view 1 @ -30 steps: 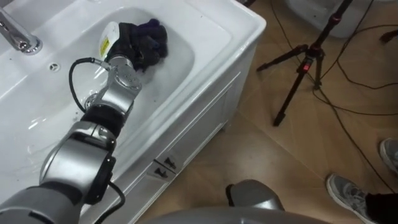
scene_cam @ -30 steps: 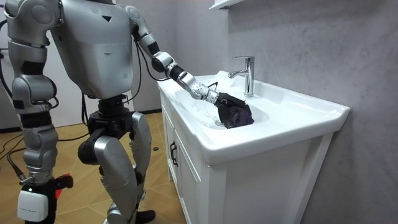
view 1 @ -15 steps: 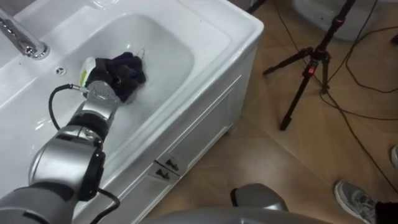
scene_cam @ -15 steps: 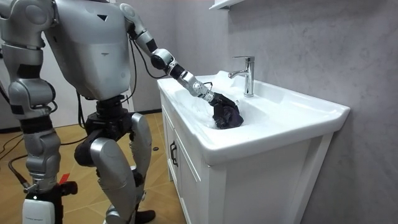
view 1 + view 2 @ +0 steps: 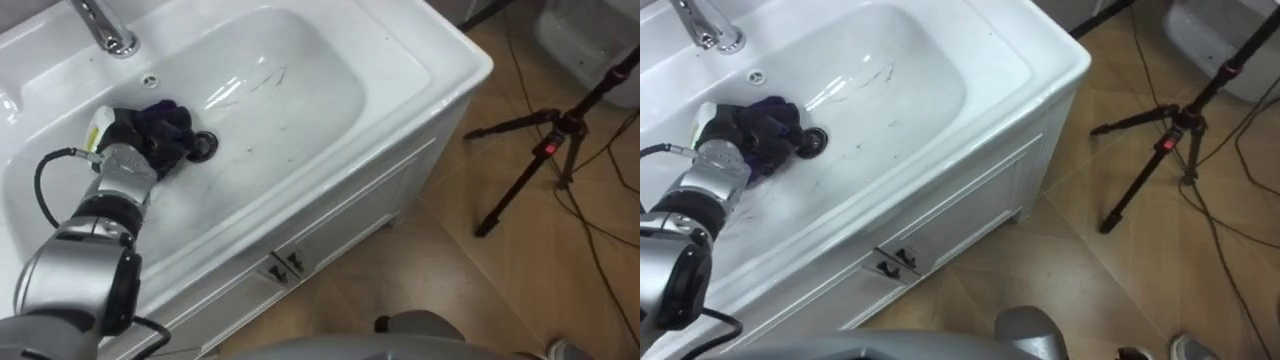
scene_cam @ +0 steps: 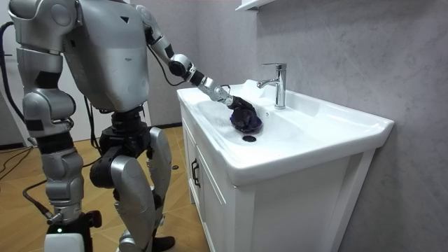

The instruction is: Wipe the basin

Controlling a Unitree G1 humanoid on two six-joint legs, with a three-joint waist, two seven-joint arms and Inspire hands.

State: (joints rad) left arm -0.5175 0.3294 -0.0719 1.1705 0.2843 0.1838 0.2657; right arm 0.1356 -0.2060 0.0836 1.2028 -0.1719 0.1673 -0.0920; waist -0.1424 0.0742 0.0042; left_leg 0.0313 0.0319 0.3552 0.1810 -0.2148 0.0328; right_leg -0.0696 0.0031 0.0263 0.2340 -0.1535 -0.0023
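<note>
A white basin (image 5: pixel 440 70) is set in a white cabinet. A dark purple cloth (image 5: pixel 168 122) lies bunched at the basin's left end, just beside the drain (image 5: pixel 204 147). My left hand (image 5: pixel 125 135) comes in from the lower left, its fingers curled on the cloth and pressing it to the basin floor. In the room view the cloth (image 6: pixel 246 117) and the left hand (image 6: pixel 227 96) sit near the chrome tap (image 6: pixel 278 84), and I stand at the cabinet's front with the left arm stretched out. My right hand (image 6: pixel 65 238) hangs by my side.
The chrome tap (image 5: pixel 105 25) rises at the basin's back left. Two small drawer handles (image 5: pixel 283 265) are on the cabinet front. A black tripod (image 5: pixel 550 150) with cables stands on the wooden floor to the right.
My left hand has dragged the cloth along the basin floor from the right part over to the drain, closer to the tap. The head camera has shifted as well.
</note>
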